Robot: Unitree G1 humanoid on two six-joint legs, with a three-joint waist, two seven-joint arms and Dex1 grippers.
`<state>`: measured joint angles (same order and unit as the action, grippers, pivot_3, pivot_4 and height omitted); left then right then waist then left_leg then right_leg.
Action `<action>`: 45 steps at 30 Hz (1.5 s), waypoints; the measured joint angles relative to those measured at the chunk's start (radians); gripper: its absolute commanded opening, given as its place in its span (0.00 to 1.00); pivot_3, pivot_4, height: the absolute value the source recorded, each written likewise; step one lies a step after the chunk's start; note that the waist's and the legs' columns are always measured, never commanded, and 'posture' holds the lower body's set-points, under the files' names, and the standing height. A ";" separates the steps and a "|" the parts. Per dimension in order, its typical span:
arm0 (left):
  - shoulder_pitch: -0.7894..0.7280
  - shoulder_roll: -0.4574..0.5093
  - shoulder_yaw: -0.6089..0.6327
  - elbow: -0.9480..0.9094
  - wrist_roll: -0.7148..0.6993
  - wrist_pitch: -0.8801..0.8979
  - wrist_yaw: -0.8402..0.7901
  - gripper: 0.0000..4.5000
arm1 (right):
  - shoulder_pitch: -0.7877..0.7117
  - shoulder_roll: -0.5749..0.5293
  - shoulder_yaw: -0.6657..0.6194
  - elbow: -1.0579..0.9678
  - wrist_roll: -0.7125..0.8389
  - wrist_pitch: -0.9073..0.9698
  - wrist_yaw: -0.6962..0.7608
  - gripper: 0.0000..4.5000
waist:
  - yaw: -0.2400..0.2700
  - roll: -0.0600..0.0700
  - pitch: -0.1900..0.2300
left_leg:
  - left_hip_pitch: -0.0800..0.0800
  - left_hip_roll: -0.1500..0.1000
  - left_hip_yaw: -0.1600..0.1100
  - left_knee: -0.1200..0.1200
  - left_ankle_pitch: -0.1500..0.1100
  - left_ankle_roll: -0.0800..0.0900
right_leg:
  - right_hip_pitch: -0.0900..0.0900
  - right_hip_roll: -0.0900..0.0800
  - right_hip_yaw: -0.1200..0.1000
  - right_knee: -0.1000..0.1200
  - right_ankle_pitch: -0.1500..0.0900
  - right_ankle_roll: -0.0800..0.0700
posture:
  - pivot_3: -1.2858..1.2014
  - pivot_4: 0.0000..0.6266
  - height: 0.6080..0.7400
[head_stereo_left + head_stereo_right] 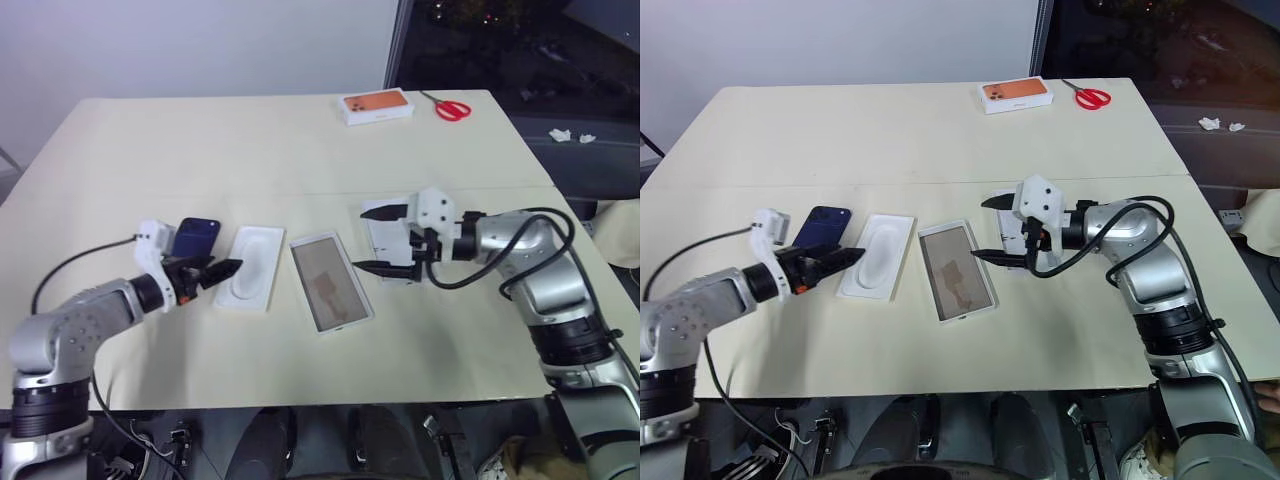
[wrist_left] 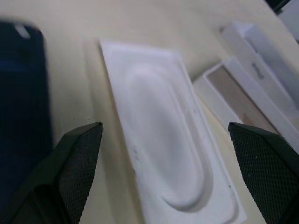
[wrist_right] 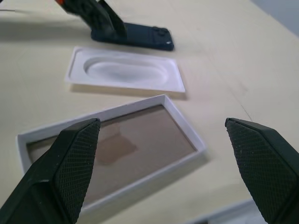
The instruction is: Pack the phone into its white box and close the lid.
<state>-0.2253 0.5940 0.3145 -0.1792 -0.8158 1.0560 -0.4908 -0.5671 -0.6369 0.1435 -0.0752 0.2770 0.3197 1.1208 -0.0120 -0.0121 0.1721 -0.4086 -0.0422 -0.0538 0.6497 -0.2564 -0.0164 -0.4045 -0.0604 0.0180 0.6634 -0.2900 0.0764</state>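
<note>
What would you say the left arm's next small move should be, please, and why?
Probably move the left end effector down onto the white insert and grasp it. The phone lies flat on the table, outside the white box, which stands open with only its tan floor showing. The end effector is open and holds nothing, hovering by the white insert.

The cream table [image 1: 250,130] supports the phone [image 1: 822,226], white insert [image 1: 878,256], white box [image 1: 956,271] (tan floor), lid [image 1: 385,240], orange-printed box [image 1: 378,107] and red scissors [image 1: 452,108].
</note>
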 measured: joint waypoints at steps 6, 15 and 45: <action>-0.002 -0.013 0.012 0.004 0.010 0.007 0.057 1.00 | 0.011 0.000 0.001 0.001 0.000 -0.005 -0.014 0.99 | -0.001 0.000 0.000 | 0.000 0.000 0.000 0.000 0.000 0.000 | 0.000 0.000 0.000 0.000 0.000 0.000 | 0.52 0.24 1.00; -0.043 -0.131 0.051 0.060 -0.038 0.043 0.104 1.00 | -0.005 0.020 0.001 0.012 0.000 -0.017 -0.029 0.99 | 0.002 0.000 0.000 | 0.000 -0.001 0.000 0.000 0.000 -0.001 | 0.000 0.000 0.000 0.000 0.000 0.000 | 0.52 0.24 1.00; -0.046 -0.206 0.097 0.144 -0.075 0.045 0.106 0.01 | -0.007 0.029 0.004 -0.010 0.001 0.002 -0.054 1.00 | 0.001 0.000 -0.001 | 0.001 -0.001 0.000 0.000 0.001 -0.001 | 0.001 0.000 0.000 0.000 0.000 0.000 | 0.52 0.24 1.00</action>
<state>-0.2718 0.3878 0.4119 -0.0350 -0.8912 1.1006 -0.3844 -0.5740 -0.6074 0.1474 -0.0848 0.2779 0.3216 1.0673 -0.0113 -0.0121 0.1710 -0.4076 -0.0431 -0.0543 0.6497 -0.2558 -0.0174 -0.4033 -0.0606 0.0175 0.6635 -0.2901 0.0764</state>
